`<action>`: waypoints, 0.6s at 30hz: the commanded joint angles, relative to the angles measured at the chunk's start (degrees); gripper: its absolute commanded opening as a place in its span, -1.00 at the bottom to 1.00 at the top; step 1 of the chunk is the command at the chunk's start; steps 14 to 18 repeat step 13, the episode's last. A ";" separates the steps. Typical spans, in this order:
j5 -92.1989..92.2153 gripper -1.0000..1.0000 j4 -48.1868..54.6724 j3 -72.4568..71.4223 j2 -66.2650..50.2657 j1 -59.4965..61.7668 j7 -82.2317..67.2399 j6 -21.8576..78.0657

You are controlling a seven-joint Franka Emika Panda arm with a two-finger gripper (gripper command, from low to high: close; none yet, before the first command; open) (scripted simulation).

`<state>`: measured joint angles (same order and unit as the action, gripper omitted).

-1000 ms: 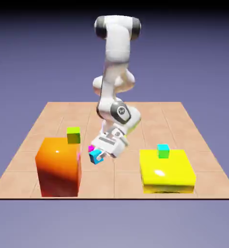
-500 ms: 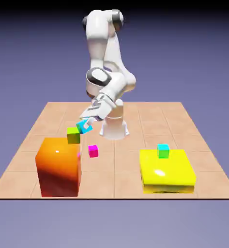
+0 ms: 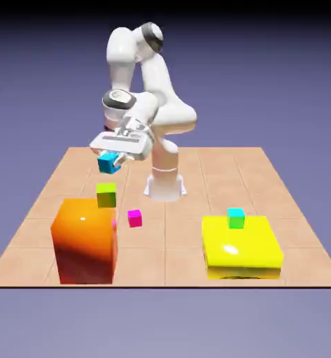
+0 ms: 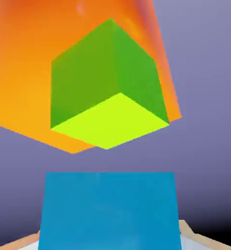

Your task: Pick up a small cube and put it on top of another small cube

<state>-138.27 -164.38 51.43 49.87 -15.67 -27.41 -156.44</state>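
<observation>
Blue cube [image 3: 108, 163]: now above lime-green cube [image 3: 106, 196], apart; half a second ago, beside it.
Gripper [image 3: 110, 160]: closed on blue cube, tilted.
Arm [image 3: 157, 91]: shifted toward the exterior view's left, bent.

In the exterior view a plain blue-violet backdrop surrounds the pale tan worktop [image 3: 189, 259], darkening to black along the top and turning a lighter grey-violet below the worktop's near edge, which shows as a thin dark line; the worktop's surface is marked with thin lines into large squares, and its sides draw together toward the far edge. In the hand view the backdrop is violet-grey, falling to black at the lower right
</observation>
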 commanded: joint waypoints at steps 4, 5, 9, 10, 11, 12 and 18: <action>-3.40 -1.00 1.31 3.69 -1.02 -4.35 1.74 1.51; -4.73 -1.00 2.05 5.46 -1.71 -6.42 2.79 2.30; -10.06 -1.00 5.02 12.54 -4.48 -14.72 6.97 5.47; -11.39 -1.00 5.76 14.32 -5.17 -16.80 8.02 6.26; -12.05 -1.00 6.13 15.19 -5.51 -17.83 8.54 6.65; -12.05 1.00 6.13 15.20 -5.51 -17.83 8.54 6.65; -12.05 1.00 6.13 15.20 -5.51 -17.83 8.54 6.65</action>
